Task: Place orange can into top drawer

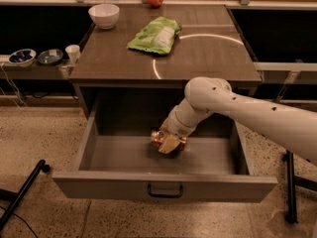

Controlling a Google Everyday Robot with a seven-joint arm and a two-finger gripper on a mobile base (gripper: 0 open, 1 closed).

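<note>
Inside open top drawer (163, 185): tool (169, 144) releasing orange can (156, 138), near drawer floor

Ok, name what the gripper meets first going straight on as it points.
Probably the floor of the top drawer: the gripper points down into it, with the orange can at its tip. Depth is unclear.

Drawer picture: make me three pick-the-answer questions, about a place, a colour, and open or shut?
1. Where is the orange can? A on a chair; B in the top drawer, at the gripper; C in a sink.
2. What colour is the bag on the tabletop? A green; B blue; C black.
3. The top drawer is: A shut; B pulled open; C taken out.
Answers: B, the jaws release the can down inside the drawer; A, its wrapper is green; B, its inside shows.
</note>
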